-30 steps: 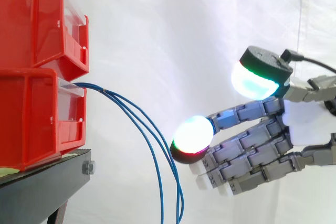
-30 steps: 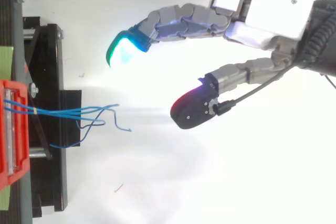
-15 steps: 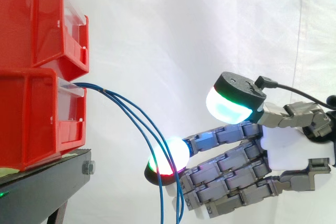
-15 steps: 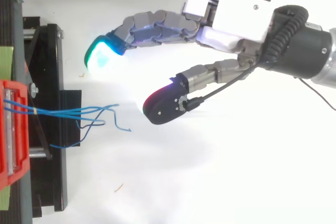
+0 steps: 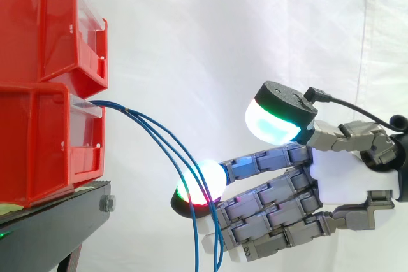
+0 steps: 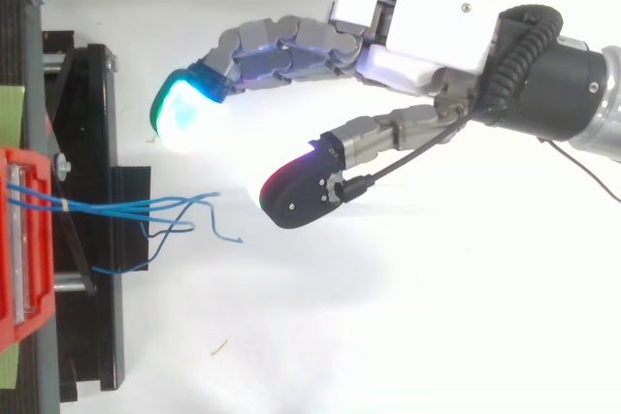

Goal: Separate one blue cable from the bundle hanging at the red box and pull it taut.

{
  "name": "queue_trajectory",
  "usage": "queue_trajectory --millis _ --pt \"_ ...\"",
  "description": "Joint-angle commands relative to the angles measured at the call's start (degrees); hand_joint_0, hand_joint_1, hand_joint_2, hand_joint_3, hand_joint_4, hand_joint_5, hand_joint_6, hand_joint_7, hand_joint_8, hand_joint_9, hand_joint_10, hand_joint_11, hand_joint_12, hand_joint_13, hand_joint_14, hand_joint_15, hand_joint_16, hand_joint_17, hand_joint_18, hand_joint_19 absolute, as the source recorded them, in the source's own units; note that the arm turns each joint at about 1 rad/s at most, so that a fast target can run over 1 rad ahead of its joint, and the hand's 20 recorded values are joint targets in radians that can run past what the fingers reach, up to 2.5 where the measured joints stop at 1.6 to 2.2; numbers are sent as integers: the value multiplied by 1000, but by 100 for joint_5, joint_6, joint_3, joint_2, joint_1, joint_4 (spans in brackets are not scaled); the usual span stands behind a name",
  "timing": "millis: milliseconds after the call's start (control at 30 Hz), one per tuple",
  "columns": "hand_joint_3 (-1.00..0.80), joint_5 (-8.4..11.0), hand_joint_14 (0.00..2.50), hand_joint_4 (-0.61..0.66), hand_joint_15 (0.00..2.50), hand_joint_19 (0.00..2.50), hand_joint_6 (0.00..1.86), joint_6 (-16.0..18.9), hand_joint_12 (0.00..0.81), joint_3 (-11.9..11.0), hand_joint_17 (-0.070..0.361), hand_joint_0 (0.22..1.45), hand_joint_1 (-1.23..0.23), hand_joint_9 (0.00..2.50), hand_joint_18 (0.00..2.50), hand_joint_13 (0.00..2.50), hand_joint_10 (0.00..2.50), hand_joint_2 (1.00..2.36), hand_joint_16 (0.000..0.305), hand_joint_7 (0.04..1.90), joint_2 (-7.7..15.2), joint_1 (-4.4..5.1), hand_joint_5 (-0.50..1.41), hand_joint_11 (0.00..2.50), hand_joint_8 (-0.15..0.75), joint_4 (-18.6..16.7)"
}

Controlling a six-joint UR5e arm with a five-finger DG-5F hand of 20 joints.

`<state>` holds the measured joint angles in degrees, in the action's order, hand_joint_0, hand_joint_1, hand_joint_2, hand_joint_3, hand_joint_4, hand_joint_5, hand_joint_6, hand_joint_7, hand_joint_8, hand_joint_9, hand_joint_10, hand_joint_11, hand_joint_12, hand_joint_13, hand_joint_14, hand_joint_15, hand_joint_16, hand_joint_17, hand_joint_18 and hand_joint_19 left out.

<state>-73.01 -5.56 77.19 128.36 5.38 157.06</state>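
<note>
The cables (image 6: 116,207) are nearest: thin blue strands leaving the front lip of the lower bin (image 5: 38,144), which sits on the black stand (image 5: 51,227). A yellow tie (image 6: 63,206) binds them close to the bin. From there they run almost level away from it, then bend over and drop, so their long axis turns from sideways to near upright. Seen from above, they fan apart past the stand's edge.

Behind them is the hand (image 5: 344,173), reaching toward the bin with its fingers spread and nearly straight and its thumb lifted well above them. It holds nothing. One glowing fingertip (image 5: 203,181) sits at the hanging strands in the side view, but from above the hand lies beside the bundle, so contact cannot be told.

The strands look light, limp and slightly springy, with a smooth jacket that may slip between the thick pads. The best hold is probably on the outermost strand, below the bend where they spread, pinched between thumb and fingertip. Pulling away from the bin would draw it taut.

The white curtain (image 5: 210,42) is farthest.
</note>
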Motion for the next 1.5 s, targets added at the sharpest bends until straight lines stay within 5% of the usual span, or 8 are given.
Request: queue_trajectory --millis 0,533,1467 --pt "-500 -2 2 169 59 22 502 2 243 -2 55 490 -678 484 267 417 7 1000 25 825 5 -2 -207 274 253 -8" --pt "-500 -169 2 179 76 34 502 99 247 -2 54 499 -660 530 302 461 7 1000 24 833 5 -98 -196 291 256 106" --pt "-500 -468 3 206 101 55 502 99 249 -37 52 521 -659 569 340 503 8 1000 23 847 101 -90 -177 303 263 -184"
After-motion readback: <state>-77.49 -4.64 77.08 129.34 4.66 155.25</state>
